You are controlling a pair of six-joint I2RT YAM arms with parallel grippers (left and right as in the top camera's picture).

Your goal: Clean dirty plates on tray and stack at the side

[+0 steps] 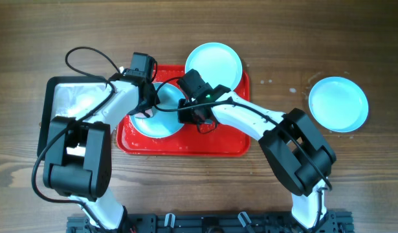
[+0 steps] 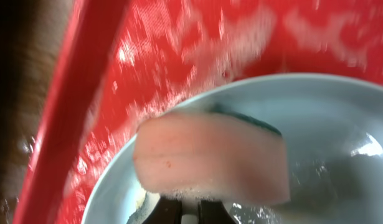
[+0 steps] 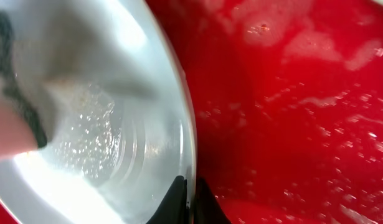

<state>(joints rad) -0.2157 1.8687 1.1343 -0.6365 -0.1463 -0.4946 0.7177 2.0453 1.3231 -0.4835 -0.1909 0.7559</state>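
My left claw (image 2: 185, 210) clenched a soft pink sponge (image 2: 210, 158) on the glossy plate (image 2: 340, 143); right claw (image 3: 191, 198) pinched its rim — tray (image 2: 179, 50) sudsy.

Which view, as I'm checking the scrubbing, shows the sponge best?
Left wrist: the sponge fills mid-frame, pink with a dark green backing, foam along its lower edge, on the plate. Right wrist catches only a blurred edge of it at the left. Overhead, it is mostly hidden.
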